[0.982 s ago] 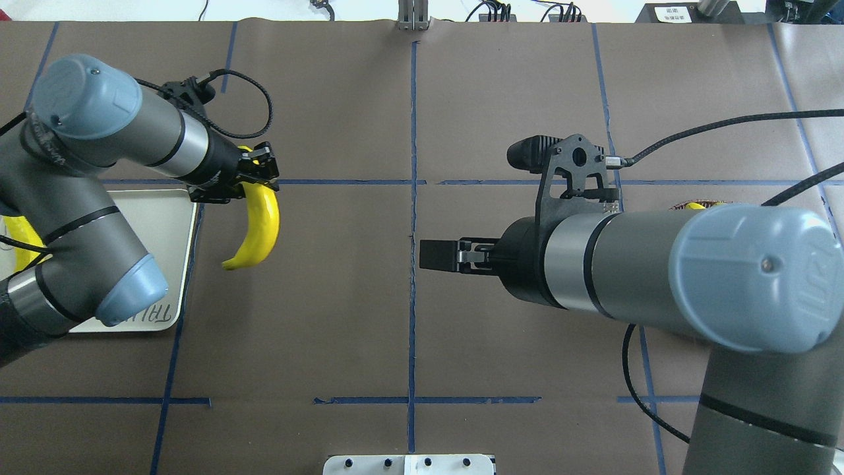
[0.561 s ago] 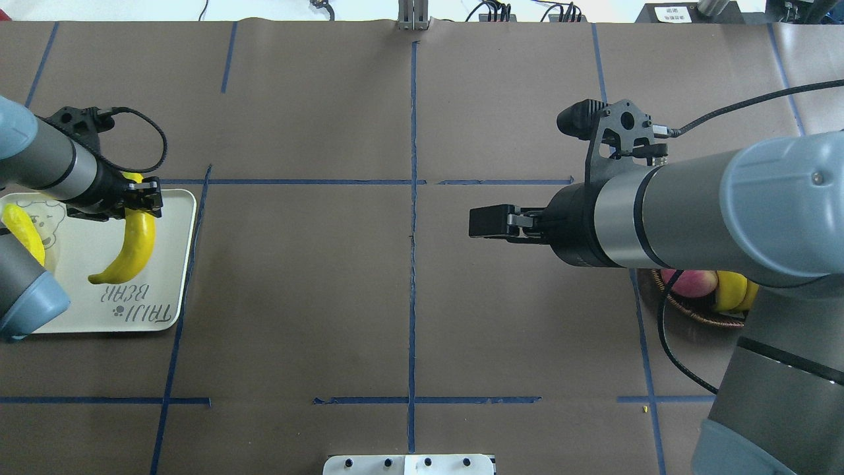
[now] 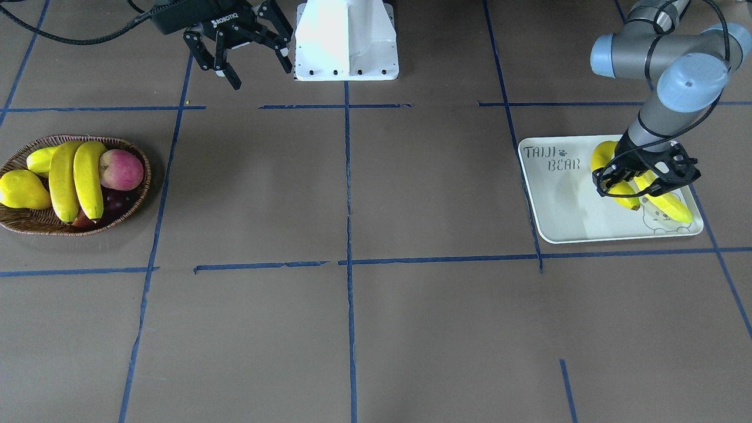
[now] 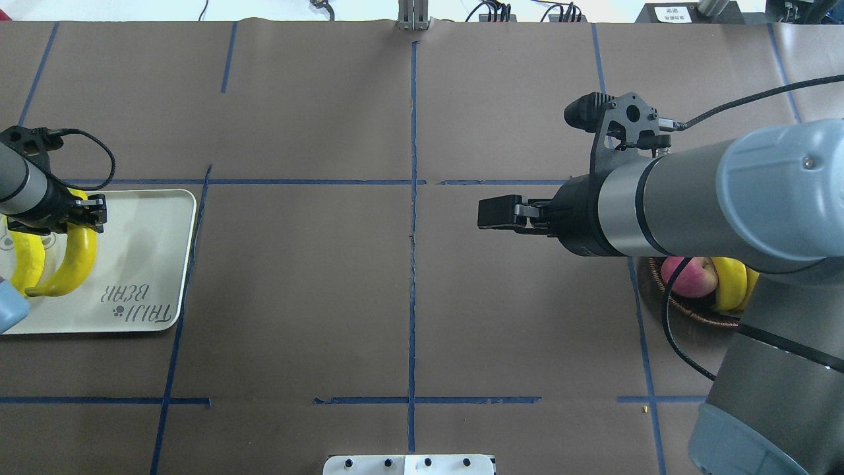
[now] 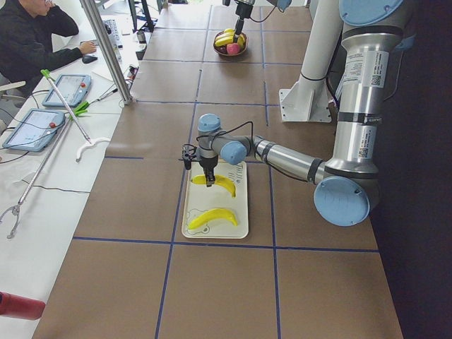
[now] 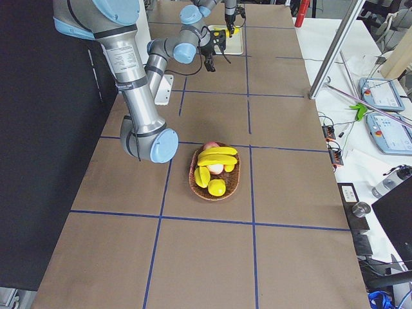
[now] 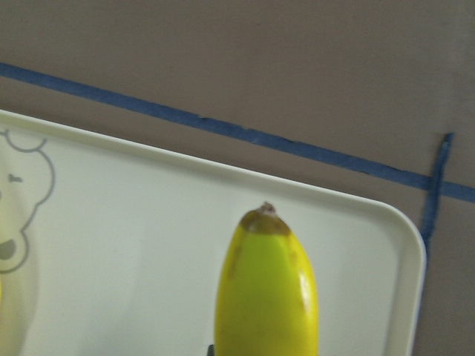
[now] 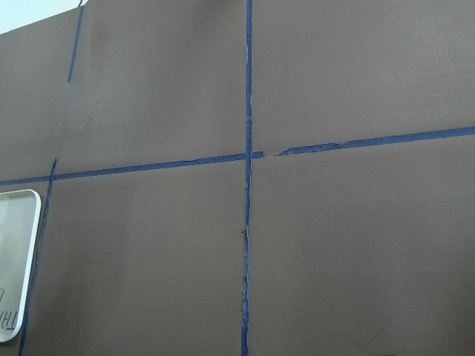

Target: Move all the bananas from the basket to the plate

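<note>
My left gripper [image 3: 645,183] [image 4: 60,221] is shut on a banana [image 3: 610,171] [image 4: 71,262] and holds it low over the white plate [image 3: 564,205] [image 4: 145,231]. The banana's tip [image 7: 266,222] shows in the left wrist view. A second banana [image 3: 670,205] [image 4: 26,260] lies on the plate beside it, near the bear outline. Two more bananas [image 3: 61,179] [image 3: 88,176] lie in the wicker basket [image 3: 138,197] [image 4: 686,313]. My right gripper [image 3: 258,69] [image 4: 494,212] is open and empty, in the air between the table's middle and the basket.
The basket also holds a yellow pear [image 3: 20,189], a red apple [image 3: 120,169] and a small yellow-green fruit [image 3: 36,158]. The white robot base [image 3: 346,41] stands at the table's edge. An operator [image 5: 28,35] sits beyond the table's far side.
My left gripper has carried the banana leftward from above the bare table to over the plate, beside the other banana. My right arm has drawn back toward the basket side.
</note>
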`<state>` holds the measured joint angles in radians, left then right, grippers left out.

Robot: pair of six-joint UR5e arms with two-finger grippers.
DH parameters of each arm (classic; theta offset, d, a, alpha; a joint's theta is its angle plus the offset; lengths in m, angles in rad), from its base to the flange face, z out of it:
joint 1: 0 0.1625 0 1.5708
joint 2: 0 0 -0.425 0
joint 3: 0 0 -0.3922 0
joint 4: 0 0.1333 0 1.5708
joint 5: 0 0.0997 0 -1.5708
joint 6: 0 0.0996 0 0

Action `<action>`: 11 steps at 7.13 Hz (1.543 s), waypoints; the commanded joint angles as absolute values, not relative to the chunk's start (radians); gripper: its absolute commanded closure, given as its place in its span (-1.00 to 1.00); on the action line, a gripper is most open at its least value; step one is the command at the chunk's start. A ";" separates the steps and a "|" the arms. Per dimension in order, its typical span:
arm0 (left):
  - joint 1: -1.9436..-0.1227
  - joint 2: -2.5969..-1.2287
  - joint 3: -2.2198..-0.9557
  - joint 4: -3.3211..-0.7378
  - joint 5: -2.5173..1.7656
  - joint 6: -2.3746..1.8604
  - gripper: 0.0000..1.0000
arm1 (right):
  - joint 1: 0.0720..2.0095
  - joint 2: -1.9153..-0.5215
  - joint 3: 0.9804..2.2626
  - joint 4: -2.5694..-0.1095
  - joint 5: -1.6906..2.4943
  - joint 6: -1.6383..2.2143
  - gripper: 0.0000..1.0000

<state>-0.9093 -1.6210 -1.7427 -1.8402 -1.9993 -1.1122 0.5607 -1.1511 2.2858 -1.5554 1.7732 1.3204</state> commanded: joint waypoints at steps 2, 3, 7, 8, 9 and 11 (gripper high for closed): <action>-0.910 -1.589 -1.717 -1.842 -1.928 -1.068 0.54 | 0.566 -1.149 2.283 -1.555 1.773 1.319 -1.00; -0.910 -1.585 -1.712 -1.845 -1.916 -1.057 -0.97 | 0.568 -1.150 2.283 -1.555 1.773 1.319 -1.00; -0.908 -1.598 -1.817 -1.884 -1.960 -1.071 -0.99 | 0.696 -1.283 2.302 -1.680 1.909 1.165 -1.00; -0.910 -1.609 -1.877 -1.843 -2.030 -1.100 -0.99 | 0.737 -1.390 2.337 -1.678 1.930 1.050 -1.00; -0.910 -1.684 -1.944 -1.719 -2.049 -1.151 -0.99 | 0.796 -1.472 2.364 -1.677 1.975 0.966 -1.00; -0.876 -1.880 -1.970 -1.547 -2.051 -1.305 -0.99 | 0.927 -1.596 2.362 -1.678 2.092 0.745 -1.00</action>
